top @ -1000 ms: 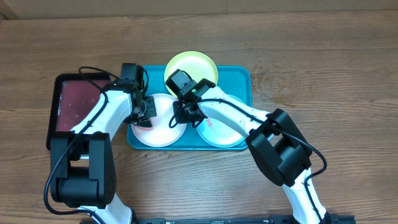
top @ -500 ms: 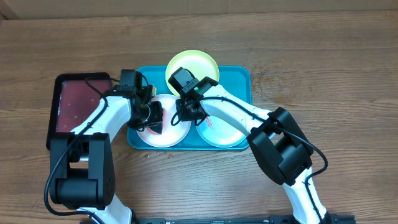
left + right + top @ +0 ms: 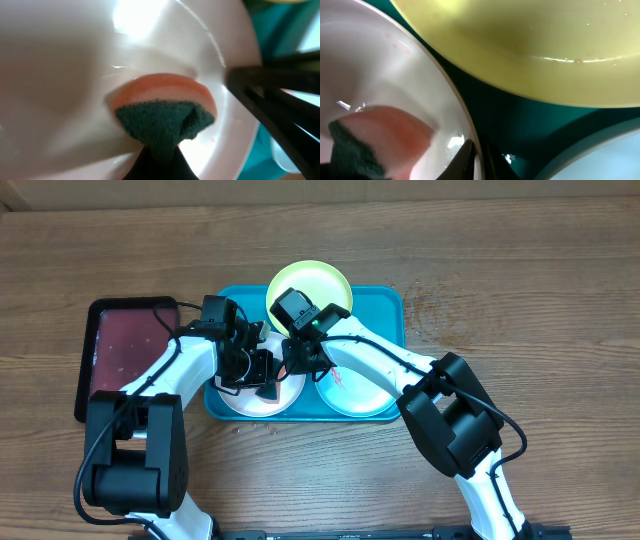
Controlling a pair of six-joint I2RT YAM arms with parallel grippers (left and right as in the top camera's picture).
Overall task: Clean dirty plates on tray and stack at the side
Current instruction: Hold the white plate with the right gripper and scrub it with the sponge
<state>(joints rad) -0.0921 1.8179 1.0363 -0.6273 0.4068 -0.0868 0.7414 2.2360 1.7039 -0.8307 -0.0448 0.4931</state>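
Note:
The teal tray point(image 3: 385, 305) holds three plates: yellow-green point(image 3: 310, 283) at the back, white point(image 3: 250, 402) at front left, pale aqua point(image 3: 358, 395) at front right. My left gripper point(image 3: 262, 372) is shut on a pink sponge with a green scouring side point(image 3: 162, 107) and presses it onto the white plate's inside point(image 3: 60, 75). My right gripper point(image 3: 298, 363) is shut on the white plate's right rim point(image 3: 470, 135), fingers either side of it point(image 3: 479, 156). The right wrist view also shows the sponge point(image 3: 385, 135), the yellow-green plate point(image 3: 530, 55) and the aqua plate's edge point(image 3: 615, 155).
A black-rimmed dark red tray point(image 3: 125, 360) lies just left of the teal tray. Bare wooden table point(image 3: 520, 300) stretches to the right and in front. Small red specks show on the aqua plate near my right arm.
My left gripper has moved right across the white plate with the sponge, toward the right gripper. The right gripper has stayed on the plate's rim.

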